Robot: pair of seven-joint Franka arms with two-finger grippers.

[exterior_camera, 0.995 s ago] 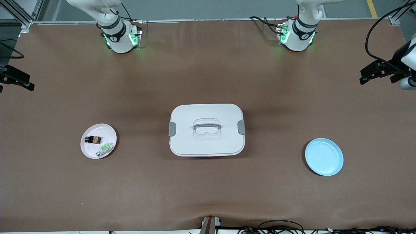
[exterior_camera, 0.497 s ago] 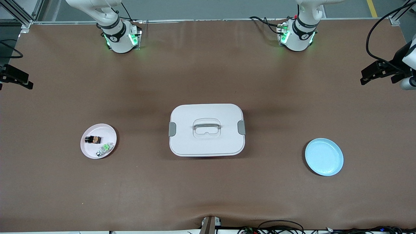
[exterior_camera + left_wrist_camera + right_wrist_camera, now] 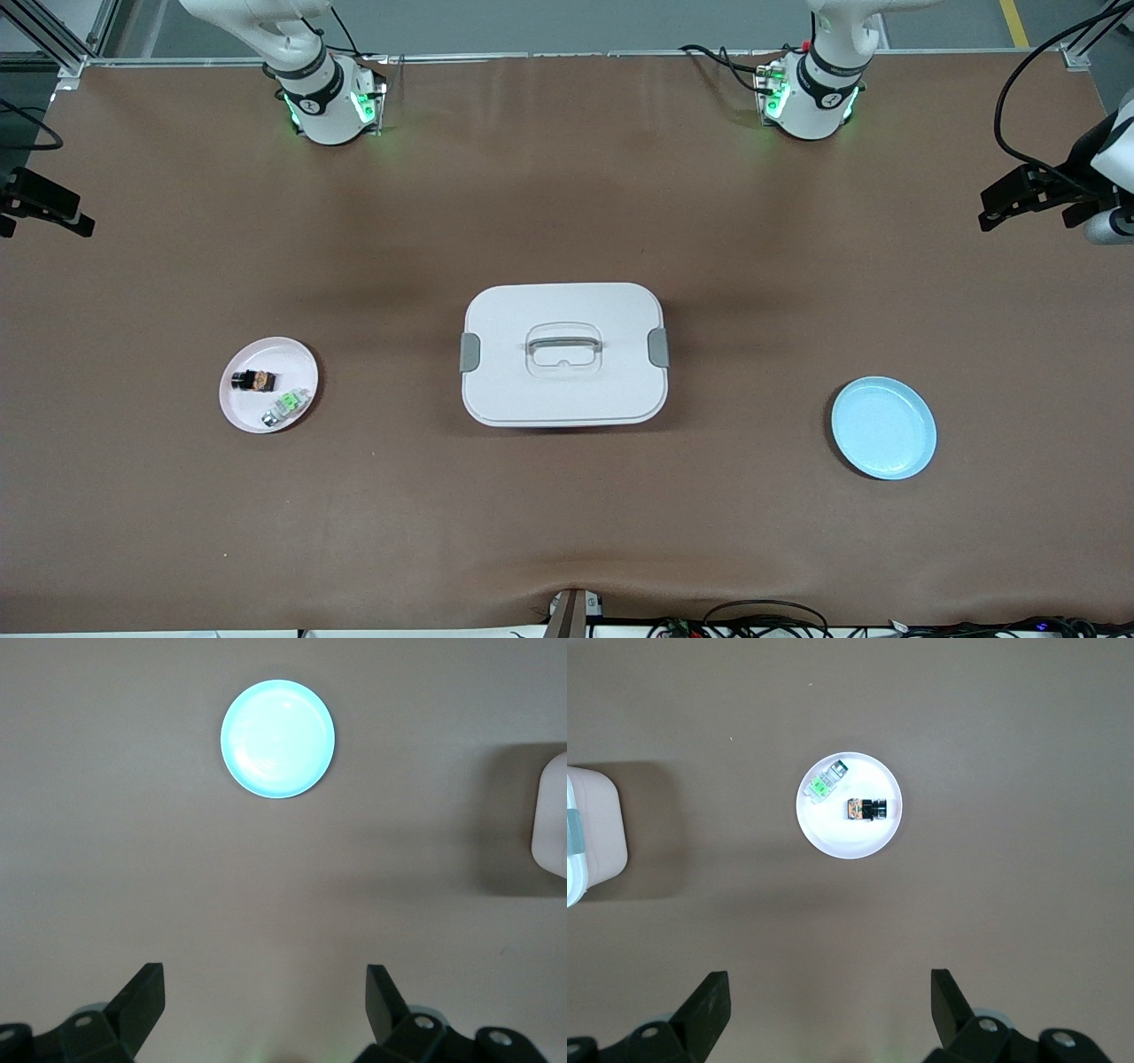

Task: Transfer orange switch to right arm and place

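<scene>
The orange switch (image 3: 253, 381), a tiny black stub with an orange middle, lies on a small pink plate (image 3: 270, 354) toward the right arm's end of the table. It also shows in the right wrist view (image 3: 868, 808), on that plate (image 3: 842, 837). My right gripper (image 3: 830, 992) is open and empty, high over bare table; it shows at the front view's edge (image 3: 75, 221). My left gripper (image 3: 266, 992) is open and empty, high over the left arm's end (image 3: 992, 208).
A green-and-clear part (image 3: 285, 406) lies on the pink plate beside the switch. A closed white box with a handle (image 3: 563, 354) stands mid-table. An empty light-blue plate (image 3: 883, 428) sits toward the left arm's end, also in the left wrist view (image 3: 277, 738).
Both grippers shift only slightly at the edges of the front view. Nothing on the table has moved.
</scene>
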